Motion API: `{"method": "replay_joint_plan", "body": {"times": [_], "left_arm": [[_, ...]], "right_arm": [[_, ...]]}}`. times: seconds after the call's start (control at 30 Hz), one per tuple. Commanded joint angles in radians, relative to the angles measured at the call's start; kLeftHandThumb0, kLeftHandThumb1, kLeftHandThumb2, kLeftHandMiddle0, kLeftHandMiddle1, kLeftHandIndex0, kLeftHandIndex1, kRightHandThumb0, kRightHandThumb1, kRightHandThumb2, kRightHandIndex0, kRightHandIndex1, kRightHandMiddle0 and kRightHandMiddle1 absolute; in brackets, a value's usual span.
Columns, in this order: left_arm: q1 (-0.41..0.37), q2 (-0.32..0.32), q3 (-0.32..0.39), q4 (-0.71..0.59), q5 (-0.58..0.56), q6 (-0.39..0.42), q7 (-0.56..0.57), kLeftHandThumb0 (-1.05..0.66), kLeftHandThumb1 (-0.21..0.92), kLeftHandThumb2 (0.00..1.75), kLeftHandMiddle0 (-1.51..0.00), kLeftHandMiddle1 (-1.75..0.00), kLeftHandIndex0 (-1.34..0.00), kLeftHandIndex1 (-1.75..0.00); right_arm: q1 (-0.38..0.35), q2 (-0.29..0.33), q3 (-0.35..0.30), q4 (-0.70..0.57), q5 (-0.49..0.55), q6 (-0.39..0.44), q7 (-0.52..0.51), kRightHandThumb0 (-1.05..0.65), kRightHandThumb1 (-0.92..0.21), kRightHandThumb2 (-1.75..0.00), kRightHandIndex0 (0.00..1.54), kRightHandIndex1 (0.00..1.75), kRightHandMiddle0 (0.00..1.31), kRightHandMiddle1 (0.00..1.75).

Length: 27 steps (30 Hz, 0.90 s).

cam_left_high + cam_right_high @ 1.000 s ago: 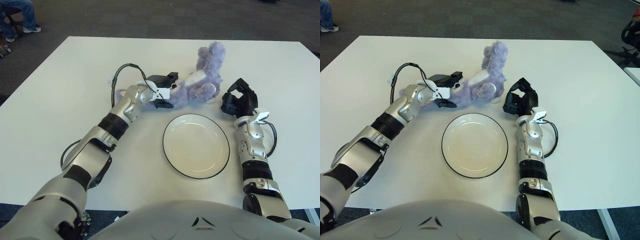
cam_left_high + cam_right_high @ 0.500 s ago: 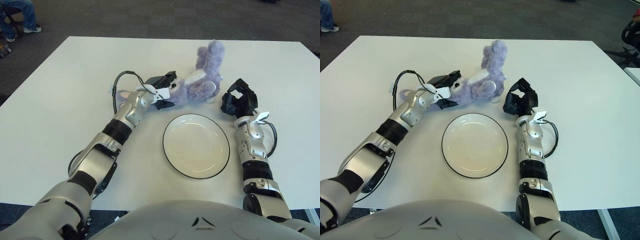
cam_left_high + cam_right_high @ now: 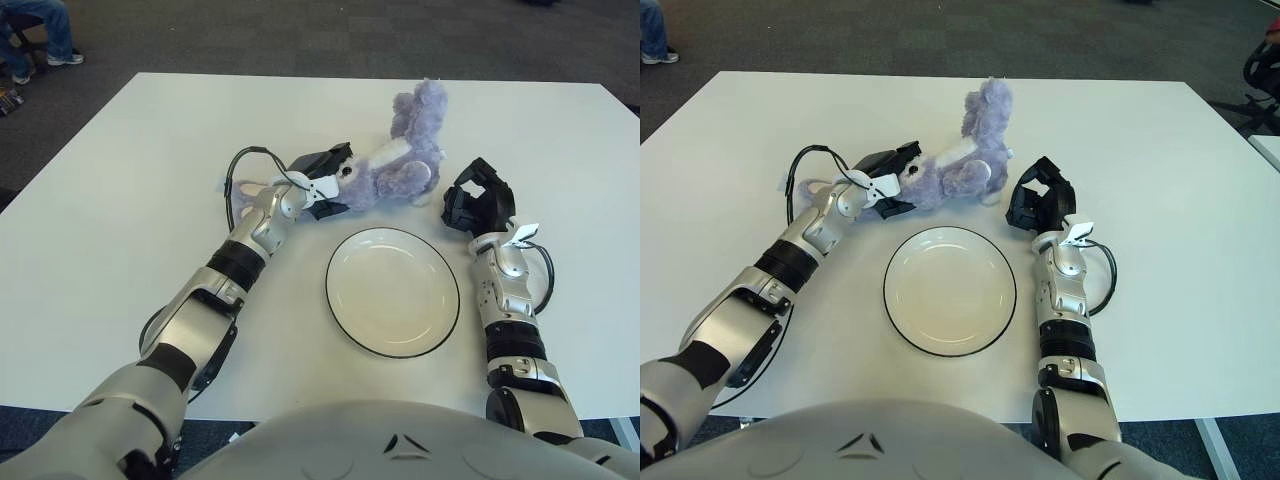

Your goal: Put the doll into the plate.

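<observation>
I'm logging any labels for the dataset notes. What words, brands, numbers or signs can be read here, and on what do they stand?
None can be read.
The doll, the plate and the table carry no visible text.
The small white tags at the left hand, which grips the doll, and near the right hand, beside the plate's upper right, show no legible writing.
</observation>
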Motion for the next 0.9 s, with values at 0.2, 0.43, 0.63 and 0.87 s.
{"method": "replay_joint_plan", "body": {"times": [0.2, 0.43, 0.63, 0.87], "left_arm": [[0.042, 0.001, -0.013, 0.06, 0.0, -0.036, 0.028, 0.49, 0.26, 1.38, -0.65, -1.75, -0.94, -1.75], [0.042, 0.002, -0.009, 0.079, -0.006, -0.06, 0.046, 0.49, 0.26, 1.39, -0.65, -1.75, -0.94, -1.75], [0.047, 0.0, -0.005, 0.082, 0.0, -0.062, 0.083, 0.5, 0.23, 1.42, -0.68, -1.75, -0.93, -1.75], [0.045, 0.003, -0.017, 0.085, 0.034, -0.051, 0.147, 0.51, 0.2, 1.45, -0.7, -1.75, -0.92, -1.75]], "right_arm": [[0.02, -0.005, -0.009, 0.002, 0.017, 0.014, 0.006, -0.52, -0.21, -1.44, 1.29, 1.75, 0.7, 1.75], [0.019, -0.004, -0.011, 0.003, 0.022, 0.014, 0.007, -0.52, -0.21, -1.44, 1.29, 1.75, 0.7, 1.75], [0.019, -0.004, -0.011, 0.004, 0.023, 0.015, 0.007, -0.52, -0.21, -1.44, 1.29, 1.75, 0.7, 1.75], [0.019, -0.005, -0.011, 0.005, 0.018, 0.015, 0.003, -0.52, -0.22, -1.44, 1.28, 1.75, 0.7, 1.75]]}}
